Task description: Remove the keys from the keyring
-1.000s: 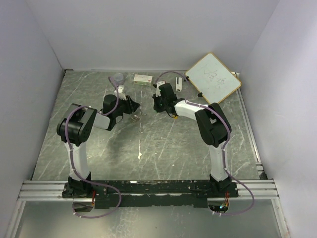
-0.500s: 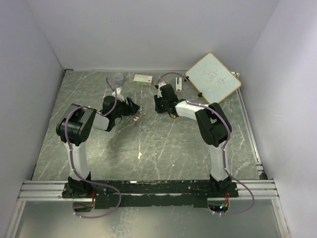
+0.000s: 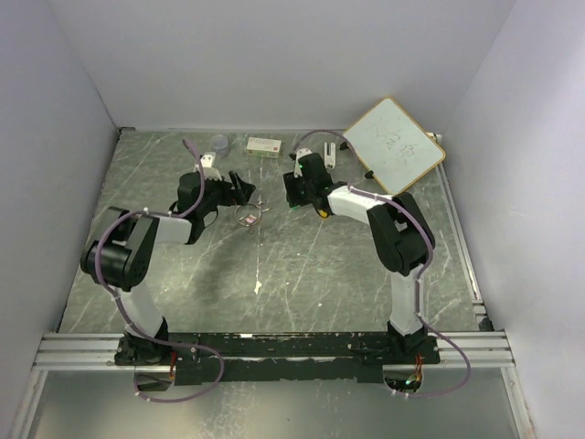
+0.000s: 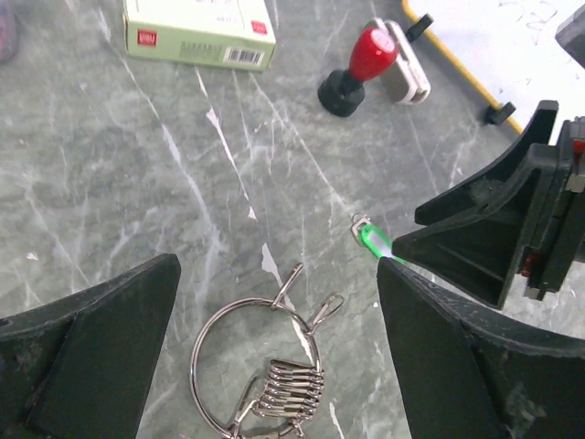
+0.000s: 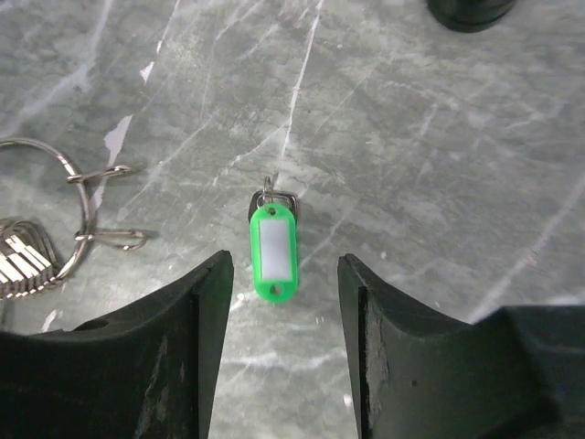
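Note:
The keyring (image 4: 265, 366), a thin silvery wire ring with several silvery clips bunched on it, lies flat on the marble table (image 4: 110, 183). My left gripper (image 4: 279, 274) hovers over it, open wide, touching nothing. One of the keys, with a green tag (image 5: 273, 247), lies loose on the table to the right of the ring. It rests between the tips of my open right gripper (image 5: 285, 274), clear of both fingers. In the top view the ring (image 3: 249, 218) sits between the left gripper (image 3: 239, 190) and the right gripper (image 3: 292, 192). Another key, with a yellow tag, lies on the table just under the right gripper in that view.
A red-and-black knob (image 4: 356, 69) stands behind the ring. A pale green box (image 3: 263, 144) and a small cup (image 3: 219, 143) sit near the back wall. A whiteboard (image 3: 395, 144) lies at the back right. White walls enclose the table.
Both grippers have opened. The ring now lies free on the table and the green key lies apart from it. The left arm has drawn up and to the left.

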`<state>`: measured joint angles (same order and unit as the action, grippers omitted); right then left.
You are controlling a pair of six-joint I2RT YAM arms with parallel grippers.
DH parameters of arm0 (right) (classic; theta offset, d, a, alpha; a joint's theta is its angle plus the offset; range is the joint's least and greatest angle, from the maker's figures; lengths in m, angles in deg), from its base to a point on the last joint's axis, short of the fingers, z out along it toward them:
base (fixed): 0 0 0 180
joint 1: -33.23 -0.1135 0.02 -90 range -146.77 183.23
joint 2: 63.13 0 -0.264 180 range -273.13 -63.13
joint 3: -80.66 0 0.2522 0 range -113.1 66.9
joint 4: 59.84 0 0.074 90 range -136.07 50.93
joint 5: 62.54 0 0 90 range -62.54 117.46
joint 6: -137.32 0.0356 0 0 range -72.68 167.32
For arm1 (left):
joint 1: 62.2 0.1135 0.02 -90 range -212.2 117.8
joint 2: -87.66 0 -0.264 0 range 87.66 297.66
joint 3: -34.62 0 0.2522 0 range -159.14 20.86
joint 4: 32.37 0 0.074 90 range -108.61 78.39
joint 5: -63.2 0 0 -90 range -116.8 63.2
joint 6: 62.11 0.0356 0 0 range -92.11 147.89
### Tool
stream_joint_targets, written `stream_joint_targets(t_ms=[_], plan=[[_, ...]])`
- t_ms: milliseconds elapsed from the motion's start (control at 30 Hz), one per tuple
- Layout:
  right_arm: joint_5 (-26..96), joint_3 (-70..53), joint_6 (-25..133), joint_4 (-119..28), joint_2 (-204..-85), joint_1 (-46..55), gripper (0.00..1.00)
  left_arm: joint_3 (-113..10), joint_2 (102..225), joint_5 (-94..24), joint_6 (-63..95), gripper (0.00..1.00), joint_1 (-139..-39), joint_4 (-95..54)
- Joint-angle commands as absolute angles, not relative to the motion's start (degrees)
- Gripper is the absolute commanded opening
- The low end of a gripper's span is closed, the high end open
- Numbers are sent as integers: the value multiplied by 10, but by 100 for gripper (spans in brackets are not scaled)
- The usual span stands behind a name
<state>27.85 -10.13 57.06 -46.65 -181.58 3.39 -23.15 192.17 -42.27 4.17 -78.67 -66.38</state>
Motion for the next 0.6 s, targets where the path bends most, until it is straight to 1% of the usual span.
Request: stream_joint_targets(t_ms=[0, 67, 100, 133, 233, 267, 333, 367, 567], plan=[[248, -70, 561, -496, -1724, 37, 50, -212, 1862, -395, 71, 100, -782, -649], [235, -47, 562, -509, -1691, 37, 50, -207, 1840, -382, 105, 100, -782, -628], [226, -36, 563, -514, -1675, 38, 52, -204, 1830, -377, 111, 100, -782, -619], [214, -25, 564, -518, -1659, 38, 59, -196, 1814, -371, 117, 100, -782, -615], [167, 9, 569, -525, -1615, 37, 69, -167, 1773, -356, 133, 100, -782, -613], [143, 24, 571, -529, -1600, 37, 76, -158, 1759, -351, 137, 100, -782, -611], [94, 62, 580, -541, -1558, 38, 95, -143, 1727, -340, 147, 100, -782, -602], [64, 79, 584, -549, -1542, 37, 99, -138, 1713, -335, 153, 100, -782, -595], [-101, 163, 608, -559, -1440, 37, 100, -114, 1636, -310, 167, 100, -782, -556]])
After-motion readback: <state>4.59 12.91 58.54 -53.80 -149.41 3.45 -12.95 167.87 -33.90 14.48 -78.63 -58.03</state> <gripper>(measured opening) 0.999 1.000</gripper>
